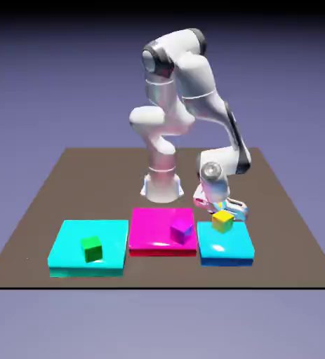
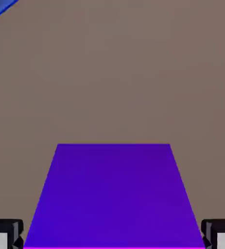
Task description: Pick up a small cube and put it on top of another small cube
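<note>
- The gripper [image 2: 112,236] was seen low over the table [image 1: 67,182], pointed down, so that the fingertips [image 2: 5,234] could reach the sides of a thing standing on it.
- A small cube [image 2: 113,194], purple, lay directly between the fingertips and filled the whole gap; each fingertip appeared pressed against one of its sides, so the hand was judged to be clamped on it.
- In the exterior view this cube was hidden behind the hand and could not be made out.
- The cube looked squarely centred in the grip, with flat faces against flat pads, which should keep it from twisting when lifted.
- Beyond the cube, along the hand's line of sight, only bare table was shown, with a sliver of blue at one corner.
- The other small cube [image 1: 182,229] stood near the hand on a magenta slab [image 1: 151,224]; it was taken to be the resting place for the held one.
- A yellow cube [image 1: 222,221] sat just beside the hand on a blue slab [image 1: 224,249]; it could be knocked if the lift were not made straight up.
- A green cube [image 1: 91,248] on a cyan slab [image 1: 74,242] lay well apart from the hand, past the magenta slab, and played no part.
- The grasp was judged made; lifting, carrying and setting down were not yet done.
</note>
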